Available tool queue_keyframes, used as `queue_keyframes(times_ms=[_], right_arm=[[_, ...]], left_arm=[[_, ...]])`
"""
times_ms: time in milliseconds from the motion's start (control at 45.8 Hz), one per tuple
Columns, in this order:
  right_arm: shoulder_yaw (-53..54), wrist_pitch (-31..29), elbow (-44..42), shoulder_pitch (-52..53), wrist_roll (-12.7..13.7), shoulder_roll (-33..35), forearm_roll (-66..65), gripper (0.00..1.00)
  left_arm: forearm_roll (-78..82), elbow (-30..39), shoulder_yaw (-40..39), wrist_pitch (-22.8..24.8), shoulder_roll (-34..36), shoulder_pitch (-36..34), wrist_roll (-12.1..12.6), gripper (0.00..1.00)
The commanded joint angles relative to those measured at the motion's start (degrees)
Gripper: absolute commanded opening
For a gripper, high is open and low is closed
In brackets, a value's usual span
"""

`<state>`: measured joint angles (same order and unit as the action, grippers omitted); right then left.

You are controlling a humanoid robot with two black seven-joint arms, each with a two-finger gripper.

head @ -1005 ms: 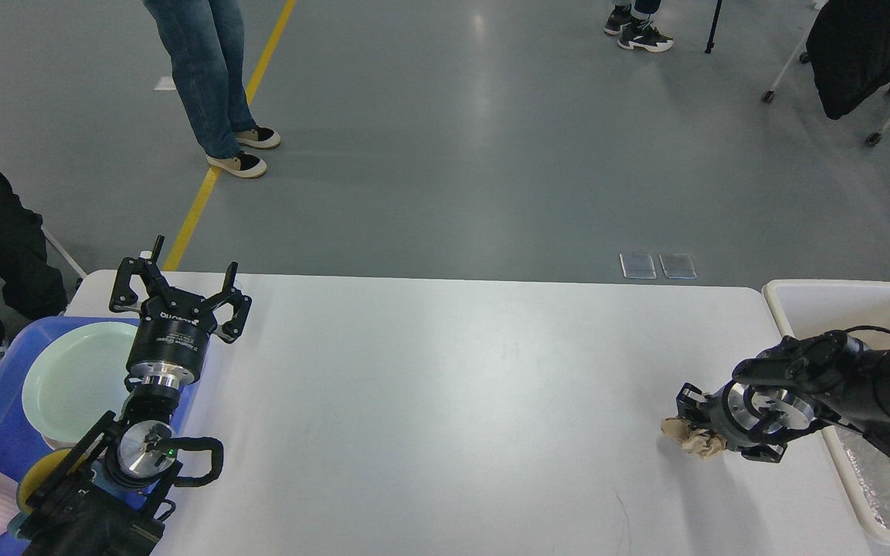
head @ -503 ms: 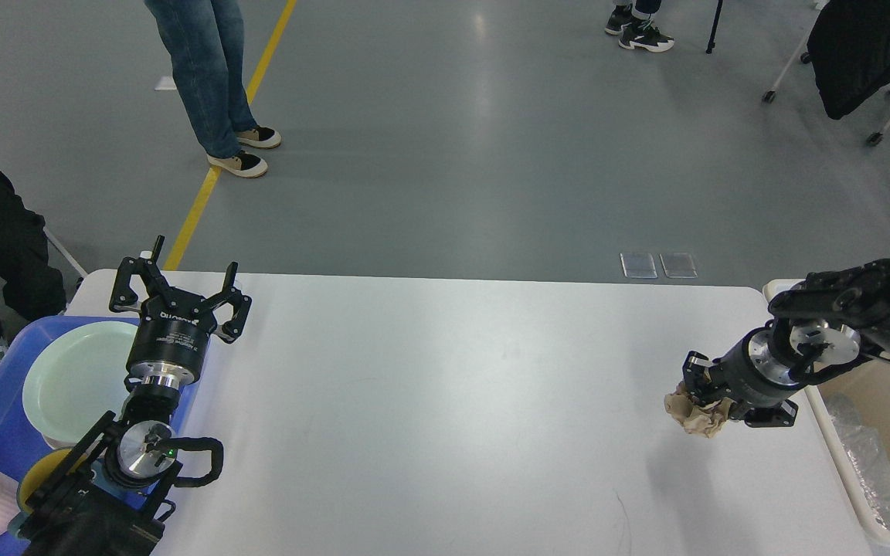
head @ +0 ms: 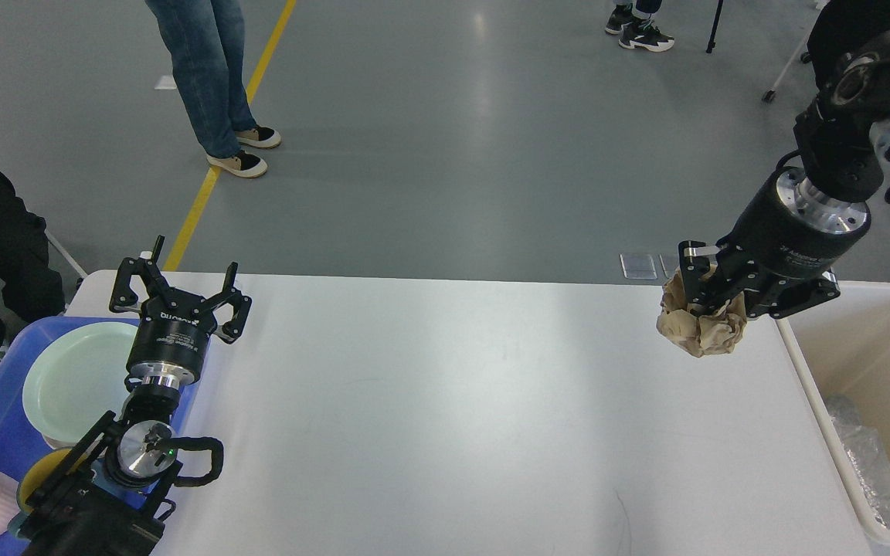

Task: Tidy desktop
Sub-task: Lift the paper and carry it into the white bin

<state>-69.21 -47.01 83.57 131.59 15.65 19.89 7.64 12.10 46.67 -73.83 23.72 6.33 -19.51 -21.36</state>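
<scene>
This looks like a robotics lab or test hall rather than a home or office — the grey floor [head: 445,154] is smooth, sealed and glossy, with a yellow line [head: 217,166] painted across it as in an industrial space. People stand around on it in street shoes: a person in jeans [head: 209,77] near the line, another pair of feet [head: 638,31] farther back. A wheeled chair [head: 823,46] draped in dark cloth sits at the right — and a plain white desktop [head: 445,401] stands alone in the open floor.
</scene>
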Motion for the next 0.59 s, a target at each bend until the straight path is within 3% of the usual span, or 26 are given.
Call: queue_keyframes(times_ms=[0,240,437,568], right_arm=[[-0.05,-0.89,6.51,5.96,-0.01,-0.91,0.0,0.0],[-2.51,0.34,7.49,6.58,0.0,-0.38,0.09,0.0],[-8.66,1.65,1.96,4.83,-0.01,2.16,0.18,0.0],[-9.81,3.06,-5.6,-1.76,-0.01,6.46,0.18,0.0]], left_arm=[[-0.06,0.0,0.0,0.01,0.0,0.0,0.0,0.97],[0.03,0.0,0.0,0.01,0.0,0.0,-0.09,0.96],[0.03,0.0,0.0,0.01,0.0,0.0,0.0,0.96],[0.03,0.0,0.0,0.01,0.0,0.0,0.0,0.96]])
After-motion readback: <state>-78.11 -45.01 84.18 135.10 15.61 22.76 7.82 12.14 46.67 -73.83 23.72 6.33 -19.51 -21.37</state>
